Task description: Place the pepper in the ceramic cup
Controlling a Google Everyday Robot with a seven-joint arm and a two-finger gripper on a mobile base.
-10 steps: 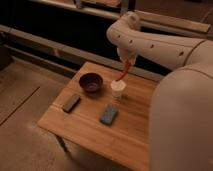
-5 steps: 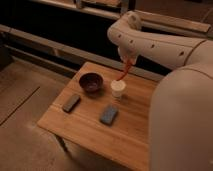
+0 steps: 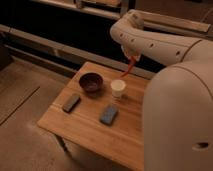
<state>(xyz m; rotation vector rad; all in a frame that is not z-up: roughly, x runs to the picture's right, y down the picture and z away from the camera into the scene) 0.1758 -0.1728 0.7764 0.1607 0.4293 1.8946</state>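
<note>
Pepper [image 3: 128, 68] first: it hangs in the air from my gripper [image 3: 133, 57], slim and red-orange, upper end at the fingers, pointed tip slanting down and to the left in my view. The tip ends just above the cup [image 3: 118, 88], near the right part of its rim, with a small gap between them, so the pepper is over the cup and not inside it. The gripper sits under the bend of the pale arm [image 3: 150, 42], which reaches in from the upper right and hides most of it. The fingers are pinched tight on the pepper's upper end and have nothing else in their grasp.

The cup is plain and white, upright on the wooden table [image 3: 90, 131], toward its back edge. Just beside it on the left, close but not touching, stands a wider dark brown bowl [image 3: 91, 82]. Nearer the front lie two flat pieces: a dark block [image 3: 71, 103] ahead of the bowl and a blue-grey block [image 3: 109, 114] ahead of the cup, apart from each other. The robot's big rounded body [image 3: 180, 120] fills the right side of my view and covers the table's right end.

Against the pictures from a second ago and half a second ago I find little change: the pepper hangs at the same slant over the cup, the arm has moved slightly to the right in my view, and bowl, cup and both blocks lie where they lay.
</note>
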